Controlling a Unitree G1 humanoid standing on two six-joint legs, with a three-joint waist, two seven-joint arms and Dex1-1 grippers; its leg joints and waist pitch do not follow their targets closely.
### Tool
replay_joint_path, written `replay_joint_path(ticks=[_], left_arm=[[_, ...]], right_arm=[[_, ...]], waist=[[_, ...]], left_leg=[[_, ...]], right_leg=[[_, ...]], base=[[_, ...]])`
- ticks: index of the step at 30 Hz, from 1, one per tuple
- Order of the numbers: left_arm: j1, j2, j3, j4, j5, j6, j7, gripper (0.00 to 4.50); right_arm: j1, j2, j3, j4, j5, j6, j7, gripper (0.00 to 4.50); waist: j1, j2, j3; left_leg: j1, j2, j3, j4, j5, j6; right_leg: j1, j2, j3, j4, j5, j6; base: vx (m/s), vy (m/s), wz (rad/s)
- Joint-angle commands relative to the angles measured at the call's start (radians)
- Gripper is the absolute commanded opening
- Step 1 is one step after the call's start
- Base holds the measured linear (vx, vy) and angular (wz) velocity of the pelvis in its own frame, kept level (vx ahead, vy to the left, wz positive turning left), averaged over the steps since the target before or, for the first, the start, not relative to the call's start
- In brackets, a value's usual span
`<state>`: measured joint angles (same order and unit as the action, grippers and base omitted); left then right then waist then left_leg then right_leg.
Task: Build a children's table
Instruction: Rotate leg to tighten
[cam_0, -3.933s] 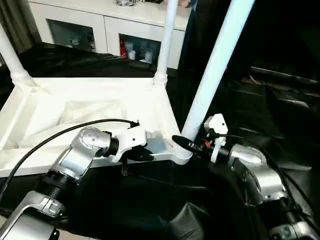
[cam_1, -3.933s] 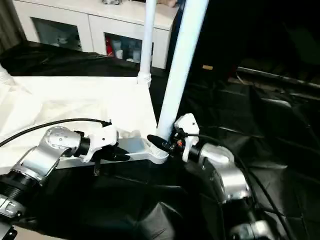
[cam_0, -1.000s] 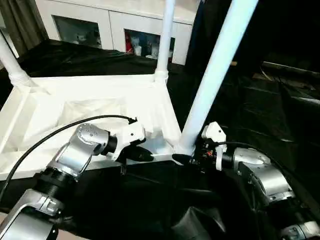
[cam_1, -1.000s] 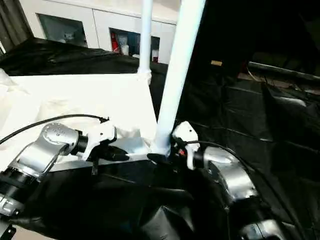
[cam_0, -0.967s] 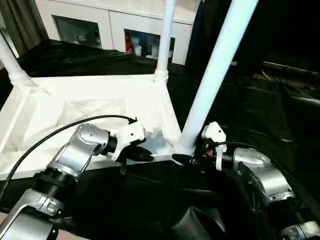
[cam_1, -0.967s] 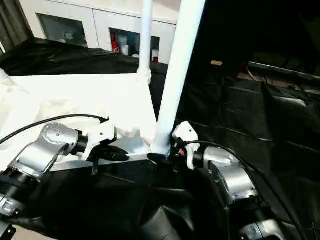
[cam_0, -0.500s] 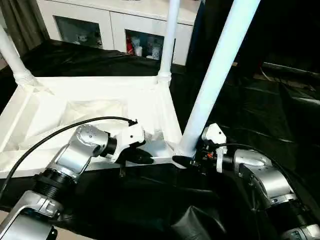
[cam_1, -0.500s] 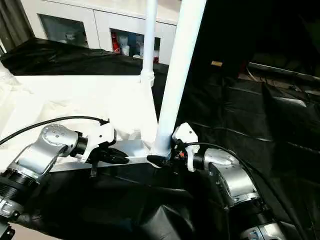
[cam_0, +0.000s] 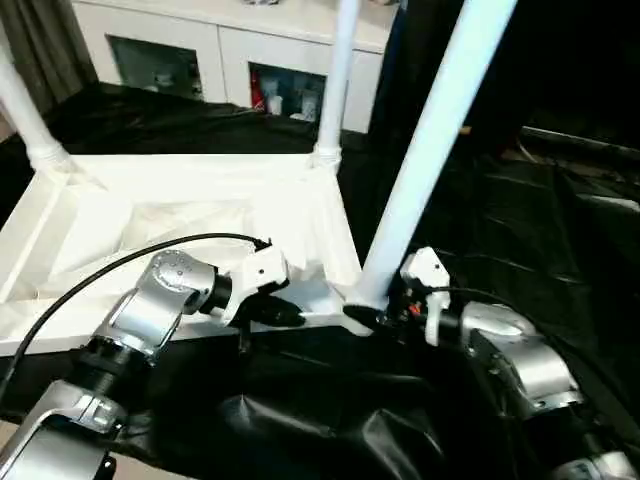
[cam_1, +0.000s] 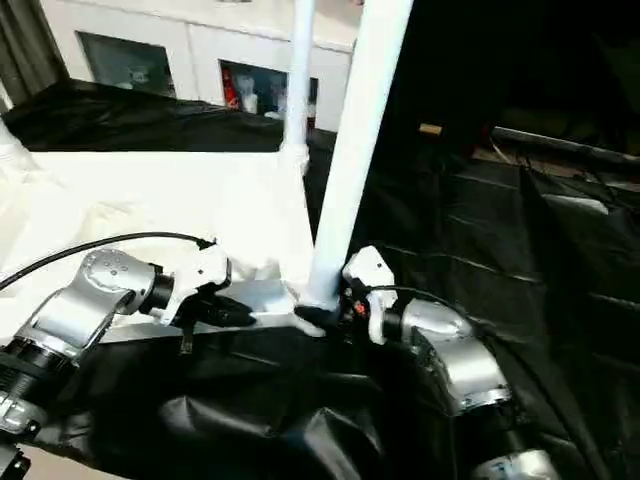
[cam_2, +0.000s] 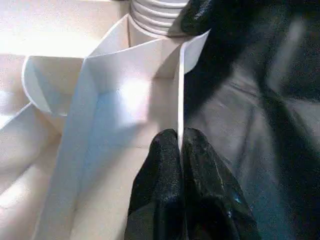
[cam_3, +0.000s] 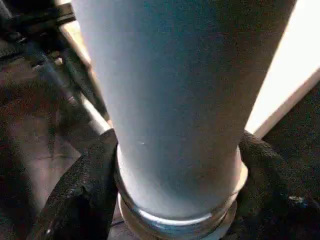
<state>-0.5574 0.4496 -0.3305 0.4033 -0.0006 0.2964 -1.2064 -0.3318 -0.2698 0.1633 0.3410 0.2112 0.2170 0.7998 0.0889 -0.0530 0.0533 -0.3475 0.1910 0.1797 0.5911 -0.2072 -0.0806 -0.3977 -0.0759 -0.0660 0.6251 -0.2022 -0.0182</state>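
Pinching the upturned children's table (cam_0: 200, 215) rim, the left end effector (cam_2: 179, 150) is steadying it; the right end effector (cam_3: 175, 185) is clasping the near-corner leg (cam_0: 420, 170), which risks tilting and cross-threading.

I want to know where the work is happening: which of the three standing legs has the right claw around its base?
The thick leg at the table's near right corner: the right claw straddles its base. The other two stand untouched at far corners.
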Motion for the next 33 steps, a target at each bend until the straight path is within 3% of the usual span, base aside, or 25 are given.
replay_joint_path(ticks=[1, 5, 7, 9, 10, 12, 15, 16, 19, 22, 23, 26, 29, 31, 33], left_arm=[[-0.036, -0.054, -0.001, 0.026, 0.007, 0.023, 0.071, 0.00], [-0.078, -0.120, 0.012, 0.093, 0.040, 0.041, 0.200, 0.00], [-0.118, -0.187, 0.023, 0.153, 0.061, 0.065, 0.320, 0.00], [-0.158, -0.251, 0.029, 0.211, 0.085, 0.079, 0.434, 0.00], [-0.166, -0.267, 0.022, 0.226, 0.097, 0.071, 0.457, 0.00], [-0.173, -0.282, 0.012, 0.240, 0.108, 0.058, 0.471, 0.00], [-0.178, -0.290, 0.008, 0.250, 0.111, 0.050, 0.471, 0.00], [-0.178, -0.290, 0.008, 0.250, 0.111, 0.050, 0.471, 0.00], [-0.172, -0.282, 0.008, 0.247, 0.106, 0.036, 0.450, 0.00], [-0.165, -0.263, 0.009, 0.252, 0.104, 0.012, 0.419, 0.00], [-0.161, -0.256, 0.008, 0.250, 0.103, 0.007, 0.409, 0.00], [-0.144, -0.230, 0.006, 0.231, 0.097, -0.007, 0.364, 0.00], [-0.123, -0.193, 0.000, 0.204, 0.089, -0.025, 0.303, 0.00], [-0.094, -0.138, -0.006, 0.162, 0.072, -0.043, 0.215, 0.00], [-0.073, -0.099, -0.012, 0.132, 0.056, -0.070, 0.147, 0.00]], right_arm=[[-0.018, 0.036, -0.031, 0.098, -0.033, 0.052, -0.141, 2.78], [-0.063, 0.109, -0.085, 0.178, -0.043, 0.056, -0.325, 2.77], [-0.103, 0.165, -0.108, 0.242, -0.048, 0.046, -0.439, 2.77], [-0.142, 0.220, -0.110, 0.300, -0.058, 0.026, -0.516, 2.77], [-0.153, 0.236, -0.097, 0.311, -0.064, 0.013, -0.515, 2.77], [-0.164, 0.251, -0.079, 0.319, -0.078, -0.012, -0.496, 2.77], [-0.171, 0.258, -0.073, 0.324, -0.088, -0.034, -0.481, 2.77], [-0.171, 0.258, -0.073, 0.324, -0.088, -0.034, -0.481, 3.12], [-0.174, 0.262, -0.094, 0.323, -0.065, -0.045, -0.459, 3.47], [-0.182, 0.257, -0.118, 0.325, -0.039, -0.055, -0.424, 3.57], [-0.181, 0.252, -0.120, 0.318, -0.033, -0.055, -0.409, 3.83], [-0.169, 0.225, -0.112, 0.281, -0.020, -0.043, -0.352, 4.03], [-0.153, 0.176, -0.095, 0.234, -0.012, -0.025, -0.271, 4.03], [-0.125, 0.094, -0.058, 0.168, -0.011, -0.010, -0.144, 4.03], [-0.104, 0.040, -0.029, 0.128, -0.015, -0.004, -0.057, 4.03]], waist=[[0.001, 0.010, -0.054], [0.000, 0.008, -0.055], [0.000, 0.006, -0.057], [0.000, 0.007, -0.061], [0.002, 0.003, -0.061], [0.004, 0.004, -0.061], [0.003, 0.000, -0.062], [0.002, 0.001, -0.061], [0.001, 0.000, -0.059], [-0.001, 0.001, -0.057], [0.000, 0.004, -0.058], [-0.004, 0.001, -0.057], [-0.004, -0.001, -0.059], [-0.001, -0.001, -0.062], [-0.002, 0.004, -0.060]], left_leg=[[0.008, 0.042, -0.015, -0.078, -0.189, -0.012], [0.002, 0.040, -0.017, -0.078, -0.175, -0.023], [0.005, 0.039, -0.015, -0.077, -0.162, -0.025], [0.008, 0.038, -0.015, -0.074, -0.155, -0.030], [0.007, 0.036, -0.012, -0.072, -0.146, -0.025], [0.003, 0.037, -0.012, -0.072, -0.135, -0.011], [-0.002, 0.038, -0.013, -0.073, -0.117, 0.006], [-0.001, 0.037, -0.013, -0.074, -0.124, 0.007], [0.000, 0.038, -0.014, -0.076, -0.156, 0.007], [0.000, 0.040, -0.015, -0.078, -0.178, 0.007], [0.000, 0.039, -0.016, -0.078, -0.176, 0.007], [-0.006, 0.039, -0.018, -0.080, -0.168, 0.010], [-0.007, 0.039, -0.016, -0.077, -0.143, 0.022], [-0.008, 0.040, -0.016, -0.074, -0.115, 0.033], [-0.010, 0.041, -0.015, -0.074, -0.100, 0.047]], right_leg=[[0.047, -0.079, 0.053, -0.086, -0.261, -0.203], [0.047, -0.078, 0.054, -0.088, -0.278, -0.170], [0.043, -0.076, 0.055, -0.087, -0.256, -0.173], [0.042, -0.076, 0.055, -0.087, -0.241, -0.176], [0.040, -0.075, 0.056, -0.086, -0.215, -0.179], [0.045, -0.074, 0.056, -0.081, -0.168, -0.183], [0.049, -0.074, 0.053, -0.077, -0.136, -0.184], [0.048, -0.073, 0.052, -0.078, -0.142, -0.185], [0.047, -0.075, 0.053, -0.084, -0.195, -0.176], [0.045, -0.076, 0.054, -0.089, -0.239, -0.163], [0.045, -0.077, 0.054, -0.089, -0.236, -0.163], [0.049, -0.076, 0.053, -0.087, -0.228, -0.163], [0.050, -0.075, 0.053, -0.085, -0.196, -0.171], [0.055, -0.077, 0.053, -0.080, -0.163, -0.178], [0.055, -0.073, 0.053, -0.075, -0.116, -0.187]], base=[[0.000, 0.000, 0.00], [0.000, 0.000, 0.00], [0.000, 0.000, 0.00], [0.000, 0.000, 0.00], [0.000, 0.000, 0.00], [0.000, 0.000, 0.00], [0.000, 0.000, 0.00], [0.000, 0.000, 0.00], [0.000, 0.000, 0.00], [0.000, 0.000, 0.00], [0.000, 0.000, 0.00], [0.000, 0.000, 0.00], [0.000, 0.000, 0.00], [0.000, 0.000, 0.00], [0.000, 0.000, 0.00]])
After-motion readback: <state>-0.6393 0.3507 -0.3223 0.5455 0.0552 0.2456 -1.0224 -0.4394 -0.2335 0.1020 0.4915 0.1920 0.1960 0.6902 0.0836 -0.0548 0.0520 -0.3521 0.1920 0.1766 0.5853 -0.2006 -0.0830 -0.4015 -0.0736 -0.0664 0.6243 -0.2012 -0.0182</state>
